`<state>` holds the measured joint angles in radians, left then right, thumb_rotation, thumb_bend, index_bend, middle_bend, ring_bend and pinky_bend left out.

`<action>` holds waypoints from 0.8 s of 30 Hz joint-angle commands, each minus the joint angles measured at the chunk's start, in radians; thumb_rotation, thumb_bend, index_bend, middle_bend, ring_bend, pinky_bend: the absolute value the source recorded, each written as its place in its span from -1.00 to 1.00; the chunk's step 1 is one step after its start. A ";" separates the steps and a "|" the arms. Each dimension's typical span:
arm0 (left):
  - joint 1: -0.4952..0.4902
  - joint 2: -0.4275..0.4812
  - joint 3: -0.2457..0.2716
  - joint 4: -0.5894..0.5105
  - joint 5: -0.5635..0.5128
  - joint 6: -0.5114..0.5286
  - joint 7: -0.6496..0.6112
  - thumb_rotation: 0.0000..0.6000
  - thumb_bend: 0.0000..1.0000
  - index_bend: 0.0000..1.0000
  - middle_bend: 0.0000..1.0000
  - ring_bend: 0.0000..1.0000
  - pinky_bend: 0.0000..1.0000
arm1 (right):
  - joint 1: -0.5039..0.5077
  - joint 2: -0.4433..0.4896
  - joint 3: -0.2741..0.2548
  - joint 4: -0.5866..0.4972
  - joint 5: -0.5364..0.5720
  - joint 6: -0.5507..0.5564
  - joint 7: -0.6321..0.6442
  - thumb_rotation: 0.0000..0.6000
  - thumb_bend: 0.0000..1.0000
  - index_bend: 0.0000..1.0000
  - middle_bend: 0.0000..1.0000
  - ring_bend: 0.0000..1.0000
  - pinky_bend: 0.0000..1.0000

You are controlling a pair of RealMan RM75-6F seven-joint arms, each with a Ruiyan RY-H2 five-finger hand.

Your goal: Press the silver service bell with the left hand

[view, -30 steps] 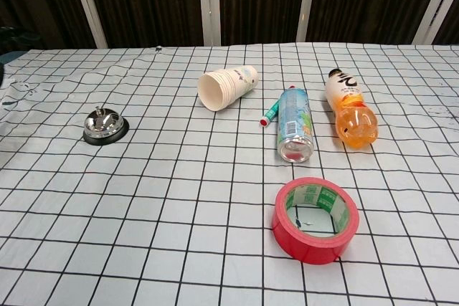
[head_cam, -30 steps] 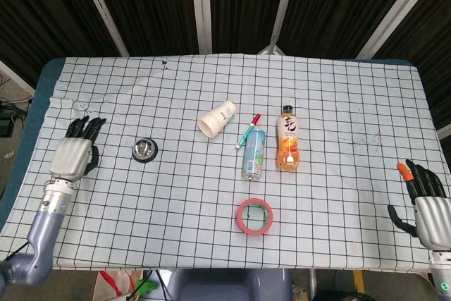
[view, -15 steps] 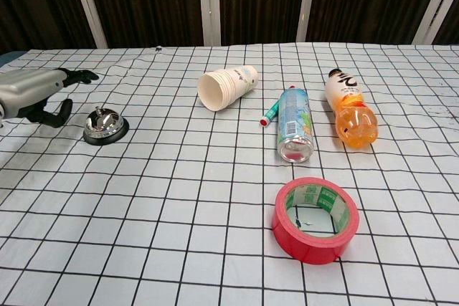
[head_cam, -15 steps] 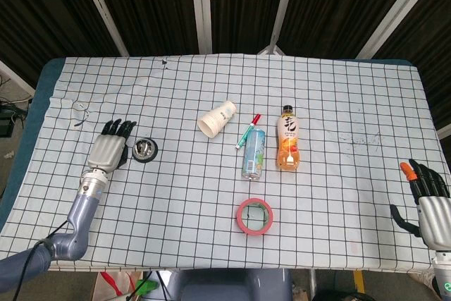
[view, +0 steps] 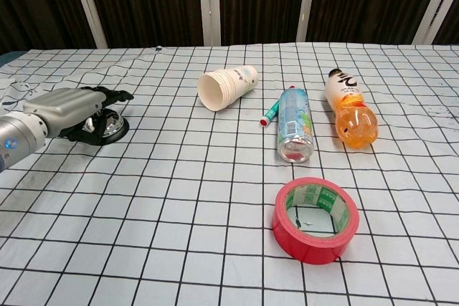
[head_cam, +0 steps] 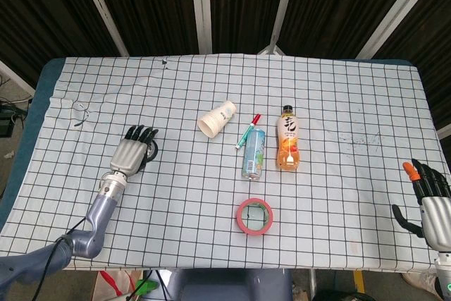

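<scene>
The silver service bell (view: pixel 109 126) on its black base stands at the left of the checked cloth; in the head view only its right edge (head_cam: pixel 154 149) shows past the hand. My left hand (head_cam: pixel 132 151) (view: pixel 70 108) hovers flat over the bell, palm down, its black fingers (view: pixel 107 96) stretched above the dome. Whether it touches the bell I cannot tell. It holds nothing. My right hand (head_cam: pixel 427 199) sits at the table's right front edge with fingers spread and empty.
A stack of paper cups (head_cam: pixel 217 118) lies on its side mid-table. To its right lie a marker pen (head_cam: pixel 247 131), a can (head_cam: pixel 254 154) and an orange drink bottle (head_cam: pixel 288 142). A red tape roll (head_cam: pixel 254 216) rests near the front edge.
My left hand has swept right from the table's left edge and now covers the bell. The right hand has slid slightly down and right.
</scene>
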<state>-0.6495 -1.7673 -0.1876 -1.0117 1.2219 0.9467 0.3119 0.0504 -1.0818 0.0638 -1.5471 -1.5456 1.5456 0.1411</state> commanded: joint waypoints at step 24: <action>0.088 0.253 -0.018 -0.502 0.088 0.327 0.190 1.00 0.99 -0.96 -0.88 -1.00 -0.94 | 0.000 0.005 -0.006 0.003 -0.015 0.000 0.027 1.00 -0.22 -0.81 -0.99 -0.96 -0.81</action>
<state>-0.6186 -1.6252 -0.1954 -1.3511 1.2648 1.1550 0.4636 0.0501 -1.0765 0.0583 -1.5435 -1.5600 1.5459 0.1695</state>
